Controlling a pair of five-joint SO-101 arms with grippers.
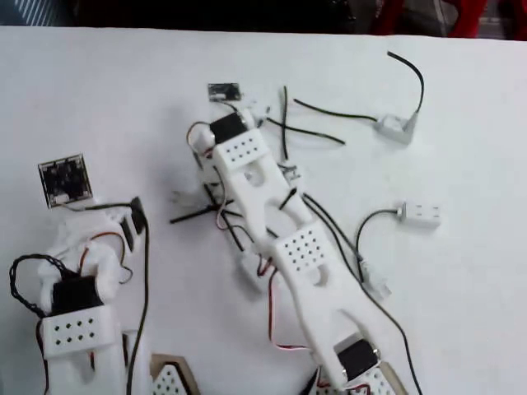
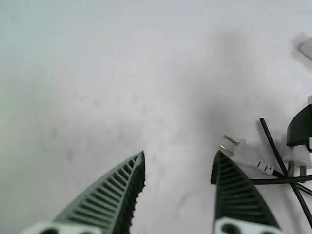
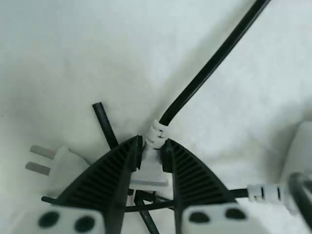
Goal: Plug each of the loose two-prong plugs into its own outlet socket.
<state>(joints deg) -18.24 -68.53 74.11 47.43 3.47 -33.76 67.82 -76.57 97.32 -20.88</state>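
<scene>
The right gripper (image 3: 151,146) is clamping a white plastic two-prong plug (image 3: 146,175) by its body at the middle of the white table (image 1: 99,99), apparently to carry it to a white outlet socket block (image 1: 422,214) lying well apart. The plug's long axis is running along the fingers (image 3: 112,170), black cord (image 3: 214,63) leading past the tips, prongs hidden. The left gripper (image 2: 178,163) is hovering spread wide beside a second loose white plug (image 2: 239,152).

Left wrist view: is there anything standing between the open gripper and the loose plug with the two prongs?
Nothing visible does. The plug lies on the bare table right beside one fingertip of the left gripper; the black cables cross beyond it, not in between.
</scene>
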